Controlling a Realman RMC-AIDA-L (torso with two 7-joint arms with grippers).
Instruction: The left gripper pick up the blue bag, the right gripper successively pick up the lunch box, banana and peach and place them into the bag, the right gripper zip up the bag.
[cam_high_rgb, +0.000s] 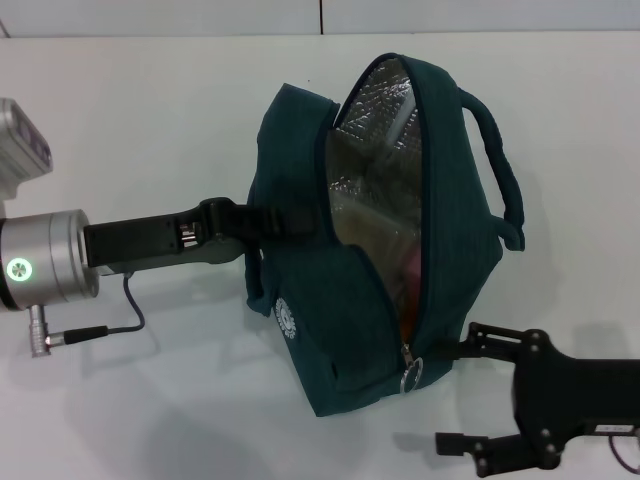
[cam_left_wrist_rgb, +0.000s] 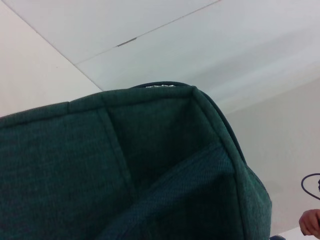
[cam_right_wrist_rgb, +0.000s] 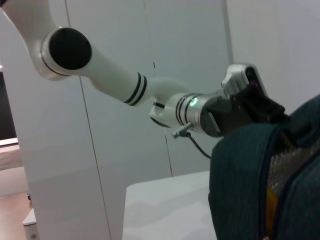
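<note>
Blue bag (cam_high_rgb: 300, 330): standing on white tabletop (cam_high_rgb: 150, 400), mouth unzipped. Left pincer (cam_high_rgb: 262, 222) clamped on its near handle, I note. Right pincer (cam_high_rgb: 470, 390) spread wide, upper finger beside the zipper ring (cam_high_rgb: 411, 375).

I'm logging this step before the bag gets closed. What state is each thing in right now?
blue bag: resting on the table, tilted, zipper open, foil lining showing.
zipper pull: at the low end of the opening, not yet drawn.
left gripper: shut on the blue bag's side handle.
right gripper: open, beside the bag's lower corner near the pull.
bag contents: something orange-pink shows inside; cannot tell which items.
</note>
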